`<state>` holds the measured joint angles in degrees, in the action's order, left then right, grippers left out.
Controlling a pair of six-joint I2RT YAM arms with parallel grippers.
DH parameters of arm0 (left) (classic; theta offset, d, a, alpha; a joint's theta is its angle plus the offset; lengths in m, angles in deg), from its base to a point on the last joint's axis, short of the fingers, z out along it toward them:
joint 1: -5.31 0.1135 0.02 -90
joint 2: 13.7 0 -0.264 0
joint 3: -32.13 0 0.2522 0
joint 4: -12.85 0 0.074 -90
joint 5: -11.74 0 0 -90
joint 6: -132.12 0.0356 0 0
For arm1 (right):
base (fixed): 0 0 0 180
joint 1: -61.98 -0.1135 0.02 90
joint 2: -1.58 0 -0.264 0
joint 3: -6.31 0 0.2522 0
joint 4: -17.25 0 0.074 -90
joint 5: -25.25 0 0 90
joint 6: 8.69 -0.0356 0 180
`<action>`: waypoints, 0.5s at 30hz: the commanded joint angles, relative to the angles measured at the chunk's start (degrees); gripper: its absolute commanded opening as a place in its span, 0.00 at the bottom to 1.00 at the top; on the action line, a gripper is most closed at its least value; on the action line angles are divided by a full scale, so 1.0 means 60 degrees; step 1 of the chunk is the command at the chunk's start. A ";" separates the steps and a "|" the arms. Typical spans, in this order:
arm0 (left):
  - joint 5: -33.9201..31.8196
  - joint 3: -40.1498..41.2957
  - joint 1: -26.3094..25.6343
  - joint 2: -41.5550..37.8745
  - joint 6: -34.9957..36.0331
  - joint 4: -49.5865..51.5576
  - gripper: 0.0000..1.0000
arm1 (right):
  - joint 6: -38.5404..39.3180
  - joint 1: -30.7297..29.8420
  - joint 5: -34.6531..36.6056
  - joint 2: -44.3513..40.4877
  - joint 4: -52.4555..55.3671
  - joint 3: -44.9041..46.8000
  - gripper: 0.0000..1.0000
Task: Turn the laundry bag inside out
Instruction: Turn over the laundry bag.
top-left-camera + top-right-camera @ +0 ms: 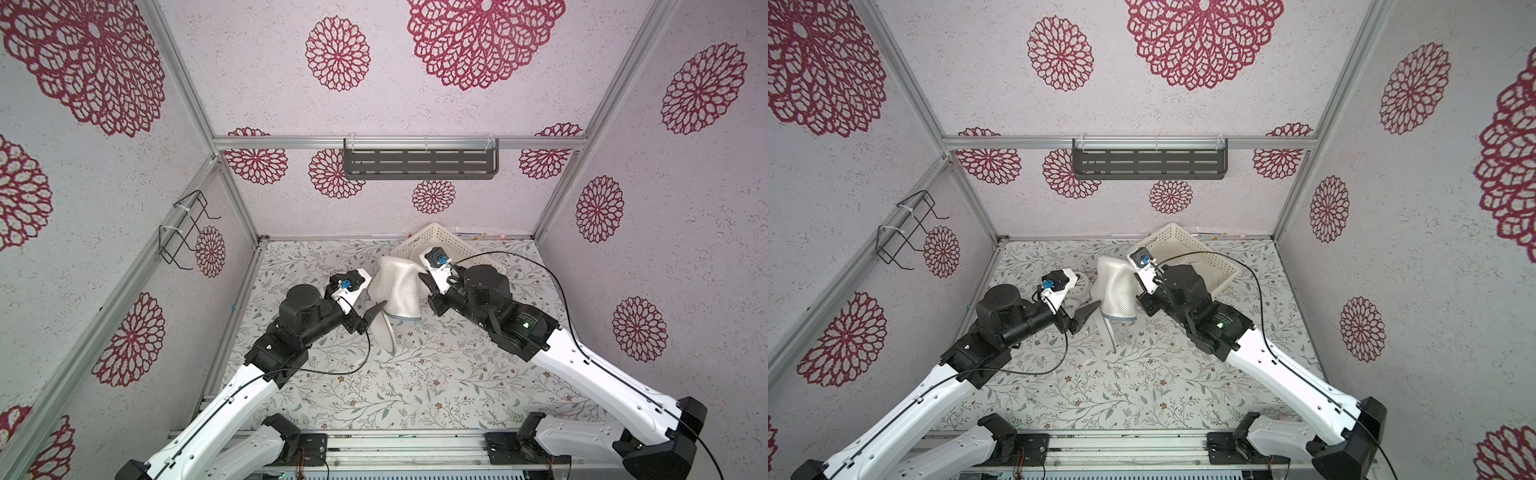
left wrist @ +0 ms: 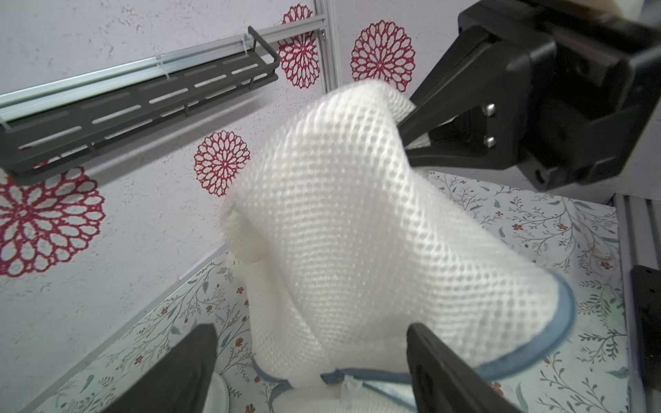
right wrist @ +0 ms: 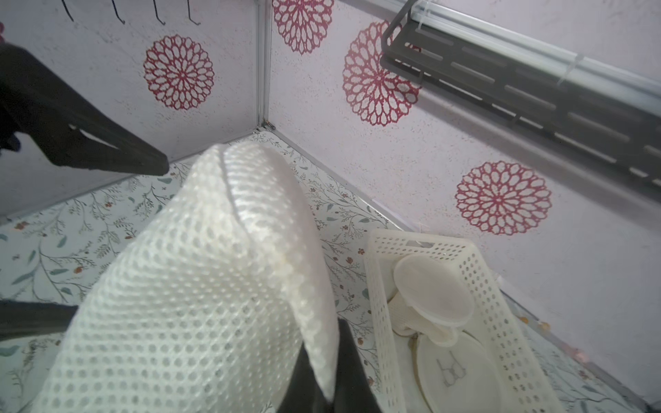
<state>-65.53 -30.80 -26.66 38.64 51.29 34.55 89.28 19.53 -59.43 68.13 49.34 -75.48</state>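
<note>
My right gripper is shut on the top edge of the white mesh laundry bag, holding it up above the table. In the right wrist view the mesh fold is pinched between the dark jaws. The bag hangs down, its blue-trimmed mouth at the bottom. My left gripper stands open, fingers wide apart on either side of the bag's lower part, gripping nothing. In both top views it sits just left of the bag.
A white perforated basket with round white lids stands tilted at the back right. A white round object lies under the left wrist. A grey shelf hangs on the back wall and a wire rack on the left wall.
</note>
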 commanded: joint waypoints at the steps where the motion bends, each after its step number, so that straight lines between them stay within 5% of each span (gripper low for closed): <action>1: -0.0241 0.0666 0.0170 -0.0573 0.0232 -0.0276 0.88 | -0.1213 0.1038 -0.2397 -0.0975 -0.1423 0.1012 0.00; 9: 0.1124 0.0991 0.0592 -0.1432 0.2054 0.0490 0.91 | -0.0874 0.2760 -0.7035 -0.1741 -0.2810 0.2342 0.00; 15: 0.2145 0.0338 0.0479 -0.1021 0.2961 0.1415 0.98 | -0.1192 0.3190 -0.7969 -0.1594 -0.3283 0.2189 0.00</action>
<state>-57.35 -27.28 -23.36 31.73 64.88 39.51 84.40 37.41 -100.22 59.30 35.00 -60.38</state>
